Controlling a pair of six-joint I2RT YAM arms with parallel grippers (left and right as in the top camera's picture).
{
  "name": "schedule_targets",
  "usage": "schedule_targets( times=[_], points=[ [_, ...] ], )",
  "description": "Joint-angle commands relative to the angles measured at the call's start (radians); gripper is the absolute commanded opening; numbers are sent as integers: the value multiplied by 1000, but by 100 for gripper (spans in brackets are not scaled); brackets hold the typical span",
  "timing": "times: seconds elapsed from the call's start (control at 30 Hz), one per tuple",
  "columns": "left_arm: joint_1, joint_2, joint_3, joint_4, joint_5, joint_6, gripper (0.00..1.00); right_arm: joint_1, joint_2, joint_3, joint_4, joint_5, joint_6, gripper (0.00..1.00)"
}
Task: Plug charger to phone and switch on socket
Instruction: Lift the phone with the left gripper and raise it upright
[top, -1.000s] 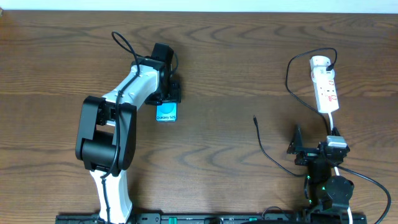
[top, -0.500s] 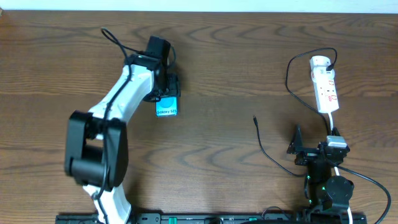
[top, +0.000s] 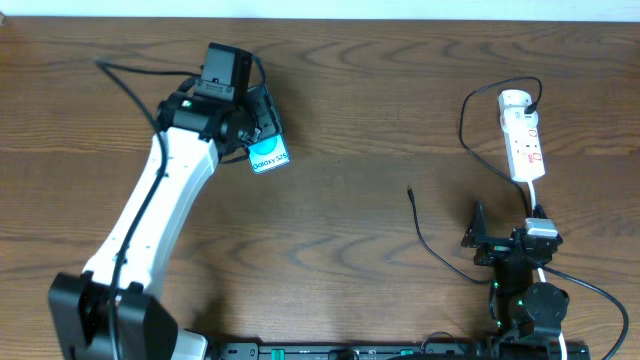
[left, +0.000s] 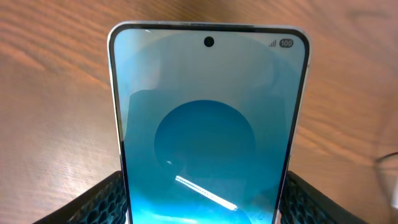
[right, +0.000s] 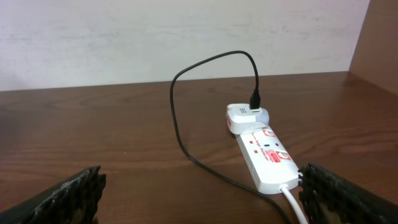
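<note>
Above the desk, left of centre, dark brown wood with wavy grain: phone (top: 268, 157), one item. Flat rectangle with rounded corners. Glossy glass face in teal-blue with a lighter oval, a darker disc and white lettering. Thin pale rim; small round camera hole near the top edge. Clamped at its lower sides by the left tool (top: 257, 133), whose black pads (left: 93, 202) carry a fine honeycomb texture. Screen faces up and sits skewed against the desk's edges.

Far right quarter: socket (top: 522, 135), one item. Elongated strip of smooth white plastic with a rounded end and red markings around its outlets. White lead (right: 293, 208) leaves the near end. White adapter (right: 245, 117) is seated at the far end.

Charger (right: 173, 112), one item. Thin black matte cable, rising from the adapter in a wide loop, then trailing toward the right arm's base. Connector tip (top: 409, 189) lies free on bare desk, right of centre, well apart from the phone.

Right tool (right: 199, 196): fingers spread wide with nothing between them, same black honeycomb pads, facing the socket.

Changes against one second earlier: left arm is raised higher and swung leftward. Phone has been lifted higher above the desk and turned; formerly square to the desk, it is now askew. Socket, charger and right tool are unmoved.
</note>
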Motion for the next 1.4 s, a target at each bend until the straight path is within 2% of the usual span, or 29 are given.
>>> schedule_targets(
  times=[0.0,0.27,0.53,0.77,1.2,1.37],
  points=[
    [7,-37,-1,-2,99,-126,7,-5,-3,-1,-5,-6,13,99],
    [60,-37,-1,-2,337,-257,7,-5,-3,-1,-5,-6,13,99],
    [182,-31,-2,-32,561,-329,7,-5,-3,-1,-5,-6,13,99],
    [245,0,-4,-80,618,-438,7,-4,-3,-1,-5,-6,13,99],
    [246,101,-4,-127,649,-636,7,-4,-3,-1,-5,-6,13,99],
    [247,127,-5,-126,727,-707,7,-5,-3,-1,-5,-6,13,99]
  ],
)
